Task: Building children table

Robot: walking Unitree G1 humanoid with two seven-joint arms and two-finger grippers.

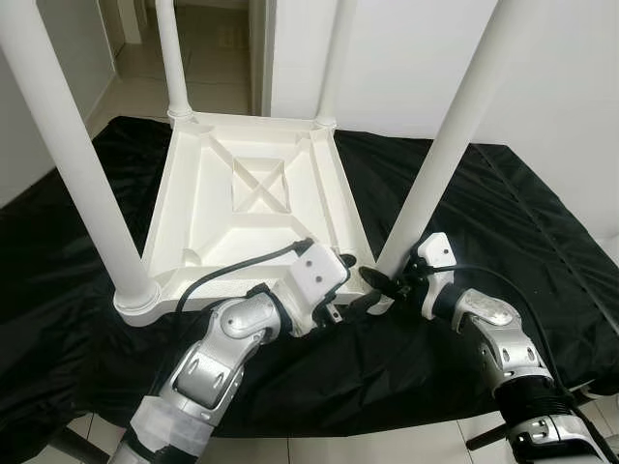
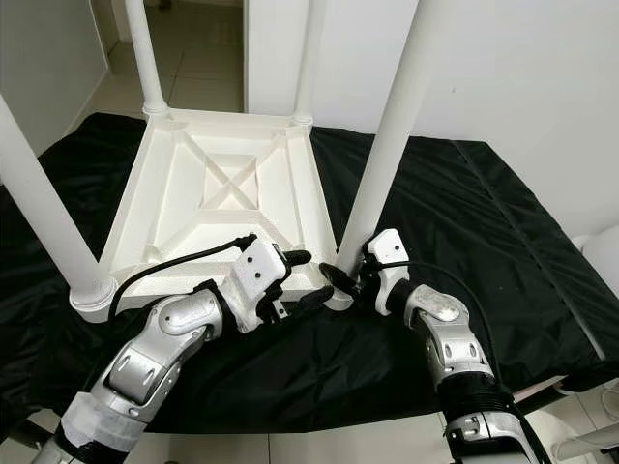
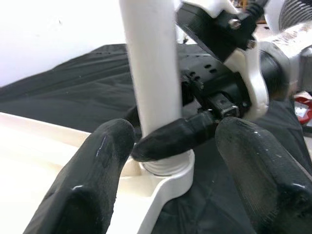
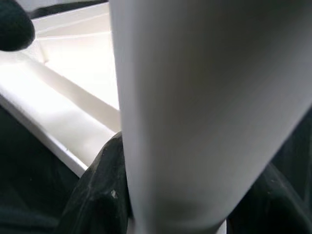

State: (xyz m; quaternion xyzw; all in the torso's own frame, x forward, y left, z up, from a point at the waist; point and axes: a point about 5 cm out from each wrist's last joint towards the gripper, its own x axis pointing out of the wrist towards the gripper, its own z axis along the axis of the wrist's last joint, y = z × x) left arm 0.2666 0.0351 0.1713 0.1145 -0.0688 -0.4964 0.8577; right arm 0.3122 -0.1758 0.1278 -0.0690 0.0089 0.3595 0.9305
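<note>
A white children's table [image 1: 256, 193] lies upside down on a black cloth, its legs pointing up. My right gripper [image 1: 387, 283] is shut on the near right leg [image 1: 445, 155] just above its corner socket. In the right wrist view that leg [image 4: 204, 107] stands between the black fingers [image 4: 105, 195]. My left gripper [image 1: 353, 280] is open at the same corner, with its fingers [image 3: 87, 180] on either side of the socket [image 3: 168, 170] and apart from it. The right gripper's finger [image 3: 170, 139] wraps the leg [image 3: 151, 63] in the left wrist view.
Three more legs stand up: near left [image 1: 68, 155], far left [image 1: 172, 58], far right [image 1: 334, 68]. The black cloth [image 1: 522, 222] covers the whole work surface. Tiled floor [image 1: 290, 449] lies below the front edge, and a white wall [image 1: 561, 77] rises behind.
</note>
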